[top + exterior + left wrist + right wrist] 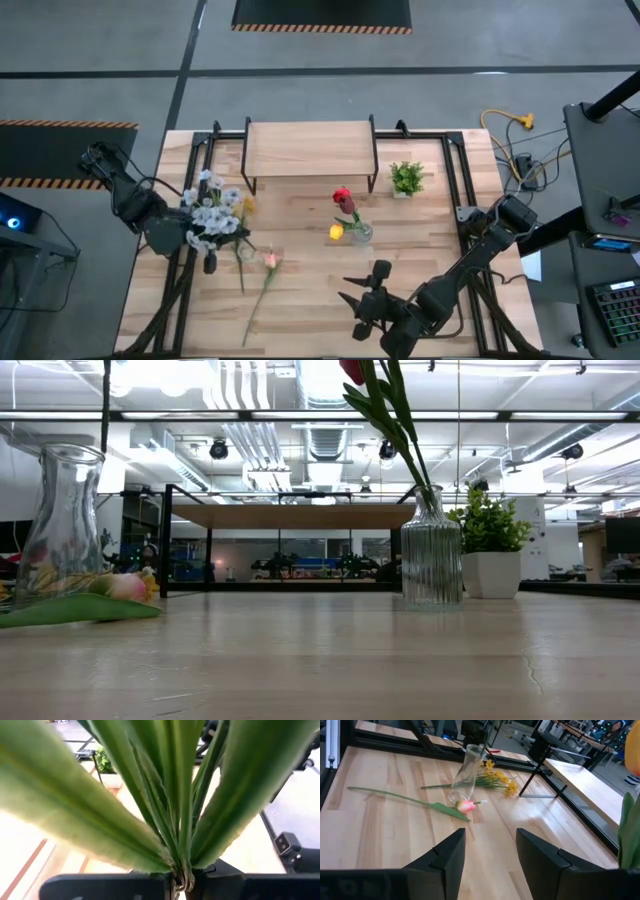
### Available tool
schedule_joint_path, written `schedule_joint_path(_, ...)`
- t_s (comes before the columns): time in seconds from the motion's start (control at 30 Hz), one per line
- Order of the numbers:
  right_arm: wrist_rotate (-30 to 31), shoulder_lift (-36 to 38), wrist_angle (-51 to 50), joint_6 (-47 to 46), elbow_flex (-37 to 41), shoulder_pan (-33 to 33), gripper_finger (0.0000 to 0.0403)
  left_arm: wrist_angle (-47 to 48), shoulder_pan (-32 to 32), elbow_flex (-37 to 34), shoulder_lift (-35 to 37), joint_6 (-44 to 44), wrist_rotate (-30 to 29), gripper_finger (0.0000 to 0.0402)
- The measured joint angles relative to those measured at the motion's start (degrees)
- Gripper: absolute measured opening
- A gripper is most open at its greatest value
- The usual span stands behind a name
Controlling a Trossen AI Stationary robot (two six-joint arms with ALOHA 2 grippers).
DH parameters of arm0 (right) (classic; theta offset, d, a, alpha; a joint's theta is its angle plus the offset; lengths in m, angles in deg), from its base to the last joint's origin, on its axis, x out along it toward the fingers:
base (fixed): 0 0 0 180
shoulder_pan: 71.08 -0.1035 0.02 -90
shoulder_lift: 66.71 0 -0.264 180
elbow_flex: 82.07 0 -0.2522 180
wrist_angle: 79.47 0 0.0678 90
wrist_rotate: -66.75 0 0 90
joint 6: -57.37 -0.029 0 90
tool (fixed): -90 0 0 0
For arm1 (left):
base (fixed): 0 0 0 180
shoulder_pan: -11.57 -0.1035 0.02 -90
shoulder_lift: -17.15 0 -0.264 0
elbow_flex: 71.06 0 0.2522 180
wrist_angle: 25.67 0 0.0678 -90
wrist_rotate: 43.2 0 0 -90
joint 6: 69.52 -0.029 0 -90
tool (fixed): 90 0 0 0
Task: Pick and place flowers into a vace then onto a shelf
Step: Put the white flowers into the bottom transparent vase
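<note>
Gripping: the left gripper point(205, 247) is clamped on a white blossom spray point(212, 213) at the table's left side; in the left wrist view its green stems and leaves point(175, 810) are bunched tight between the dark fingers point(235, 885).
Left arm: it reaches in from the left edge of the wooden table point(420, 260), holding the spray above the tabletop, just left of the clear empty vase point(246, 251).
Right gripper: the right gripper point(362, 290) hovers over the near middle of the table with its fingers point(540, 857) spread apart and nothing between them.
Ribbed glass vase: the ribbed glass vase point(431, 560) stands upright near the table's centre and holds a red tulip point(343, 198); a yellow bloom point(336, 232) shows just beside it.
Pink tulip: the pink tulip point(465, 806) lies flat on the table, its head touching or just beside the foot of the clear empty vase; its stem runs toward the near edge.
Yellow blossoms: the yellow blossoms point(500, 778) lie on the table behind the clear vase.
Shelf: the shelf point(310, 150) stands at the far middle, its plank top bare.
Potted plant: the potted plant point(406, 179) sits just right of the shelf.
</note>
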State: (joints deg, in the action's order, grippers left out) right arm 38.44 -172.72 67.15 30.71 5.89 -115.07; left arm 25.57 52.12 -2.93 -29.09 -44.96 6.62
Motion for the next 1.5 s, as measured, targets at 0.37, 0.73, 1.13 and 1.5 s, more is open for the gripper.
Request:
schedule_joint_path(0.37,-0.17,0.00,0.04,0.00,0.00,0.00,0.0159,6.19,0.00,5.81,-0.11,1.19,2.23,0.0000)
schedule_joint_path(0.73,-0.21,0.00,0.07,-1.56,0.79,0.00,0.0158,8.32,-0.02,-0.76,-0.33,4.77,2.58,0.0000)
schedule_joint_path(1.13,-0.19,0.00,0.33,-1.90,1.73,0.02,0.0152,-1.58,0.00,-10.30,-0.54,10.43,0.70,0.0000)
schedule_joint_path(1.5,-0.19,0.00,0.49,-1.90,1.73,0.07,0.0146,-9.14,0.00,-18.90,-0.37,10.51,0.02,0.0004)
